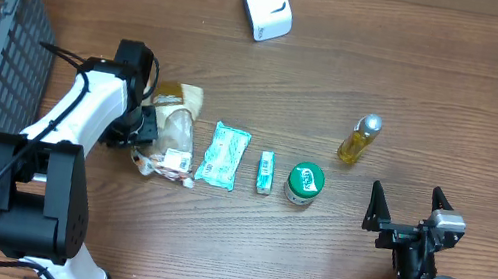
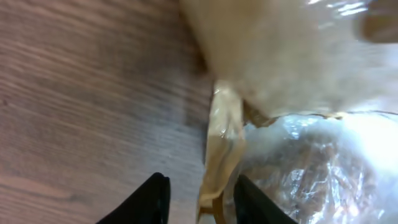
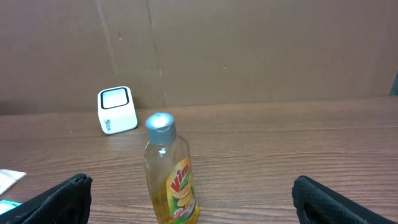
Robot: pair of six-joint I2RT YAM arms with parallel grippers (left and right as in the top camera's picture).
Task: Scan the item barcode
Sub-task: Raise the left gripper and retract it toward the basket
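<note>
Right end effector (image 1: 406, 201), jaws wide, faces a yellow bottle (image 3: 169, 174) labelled "Vim".

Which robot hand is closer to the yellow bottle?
Right. The right gripper sits close by the yellow bottle, pointing at it. The left gripper is far across the table, fingers straddling the edge of a plastic bag.
</note>
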